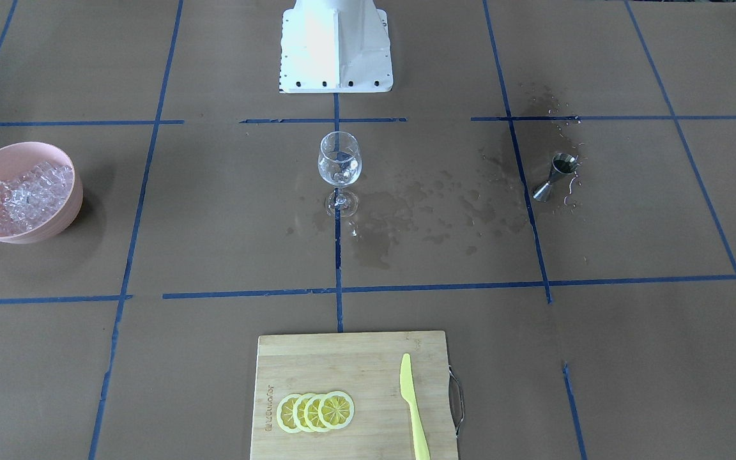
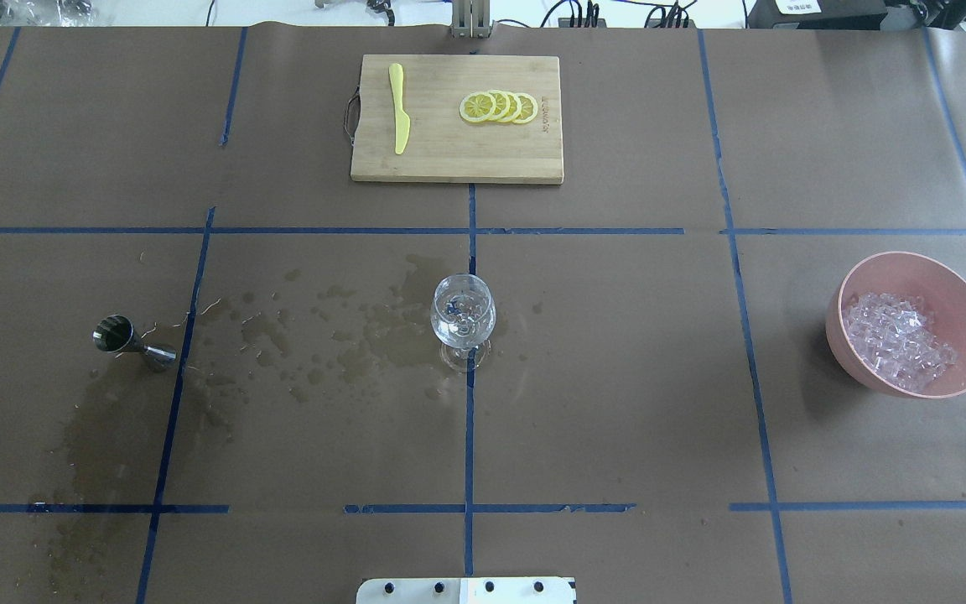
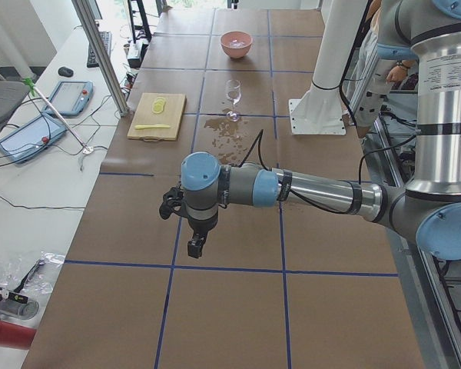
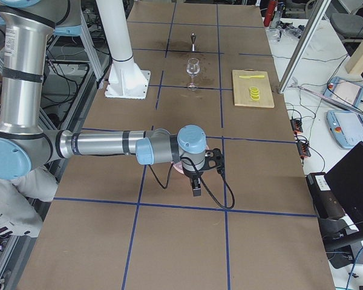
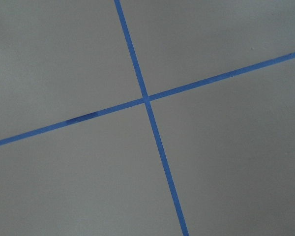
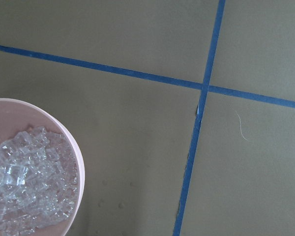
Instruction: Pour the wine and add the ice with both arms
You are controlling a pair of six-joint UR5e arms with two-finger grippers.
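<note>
A clear stemmed glass (image 1: 340, 167) (image 2: 463, 319) stands at the table's middle. It holds a few glinting ice cubes (image 2: 458, 309); I cannot make out wine in it. A steel jigger (image 1: 555, 177) (image 2: 132, 342) stands on my left side among wet spill patches (image 2: 349, 335). A pink bowl (image 1: 68, 214) (image 2: 839, 331) full of ice (image 1: 26, 198) (image 2: 898, 340) (image 6: 19, 182) sits on my right. My left gripper (image 3: 196, 246) hangs over bare table, far from the jigger. My right gripper (image 4: 196, 187) hangs beside the bowl. I cannot tell whether either is open.
A wooden cutting board (image 1: 342, 370) (image 2: 449, 143) lies at the far edge with lemon slices (image 2: 500, 106) and a yellow knife (image 2: 399, 109). The white base block (image 1: 336, 45) stands on the near side of the glass. Blue tape lines cross the brown table cover.
</note>
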